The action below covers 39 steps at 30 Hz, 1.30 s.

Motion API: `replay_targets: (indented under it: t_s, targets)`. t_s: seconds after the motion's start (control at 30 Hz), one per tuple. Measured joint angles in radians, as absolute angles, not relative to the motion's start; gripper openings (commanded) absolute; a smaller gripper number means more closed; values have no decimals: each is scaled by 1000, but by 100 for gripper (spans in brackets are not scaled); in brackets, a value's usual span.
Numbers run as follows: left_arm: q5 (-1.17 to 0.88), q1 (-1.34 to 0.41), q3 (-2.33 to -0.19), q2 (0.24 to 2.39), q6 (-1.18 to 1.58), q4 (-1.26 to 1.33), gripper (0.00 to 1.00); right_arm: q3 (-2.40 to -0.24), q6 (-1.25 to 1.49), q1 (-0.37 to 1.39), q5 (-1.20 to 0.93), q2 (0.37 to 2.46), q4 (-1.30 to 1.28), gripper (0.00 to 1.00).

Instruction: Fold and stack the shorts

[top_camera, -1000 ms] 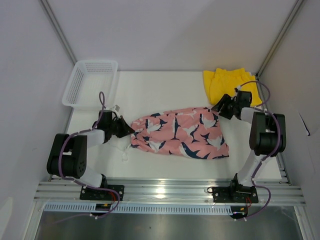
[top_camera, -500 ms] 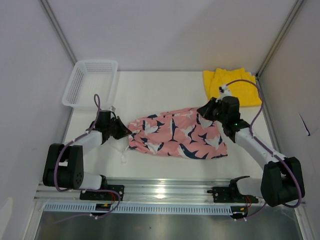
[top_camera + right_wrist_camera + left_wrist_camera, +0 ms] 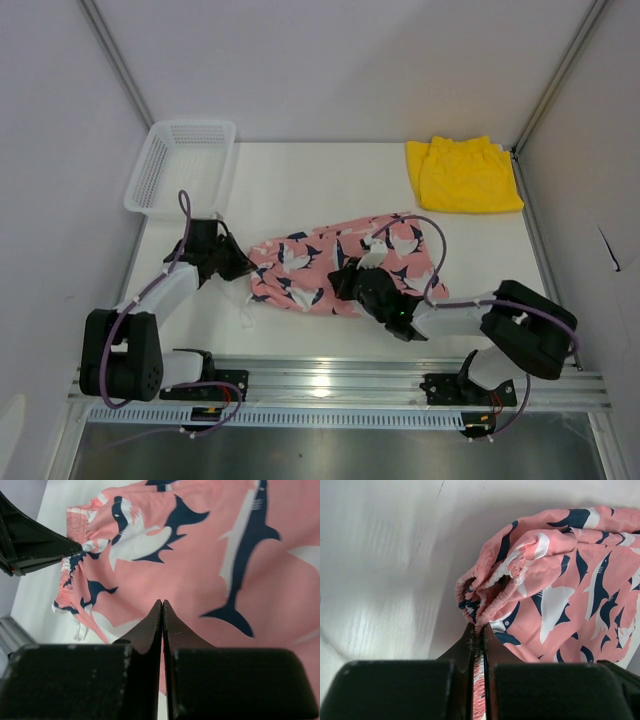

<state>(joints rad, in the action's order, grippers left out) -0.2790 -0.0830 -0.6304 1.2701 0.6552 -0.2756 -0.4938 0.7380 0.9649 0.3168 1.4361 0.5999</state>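
Two pairs of shorts — yellow pair (image 3: 462, 175) flat far right, pink pair (image 3: 300, 262) shark-printed, bunched; left gripper (image 3: 243, 268) pinches its waistband, right gripper (image 3: 338, 279) pressed together.

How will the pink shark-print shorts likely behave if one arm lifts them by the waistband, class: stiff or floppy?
Probably floppy: the pink shark-print shorts lie in soft wrinkles and bunch where the left gripper pinches the waistband. Likely light, since the cloth looks thin and lies flat on the table. They should drape, not roll.
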Motion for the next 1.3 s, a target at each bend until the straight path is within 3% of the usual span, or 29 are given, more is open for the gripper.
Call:
replay_targets:
  t_s: [0.27, 0.67, 0.83, 1.17, 1.3]
  targets:
    - [-263, -83, -677, 1240, 655, -387, 0, -669, 669, 1136, 583, 1749, 799, 0]
    - [-260, -83, -822, 1227, 644, -533, 0, -780, 684, 1205, 819, 1994, 744, 0]
    - [-261, -83, -878, 1226, 627, -590, 0, -936, 649, 1255, 924, 2092, 680, 0]
    - [-265, -83, -1032, 1236, 573, -716, 0, -1024, 467, 1276, 836, 2127, 657, 3]
    - [-264, -83, -1082, 1258, 548, -741, 0, -1048, 466, 1261, 790, 2077, 510, 0]
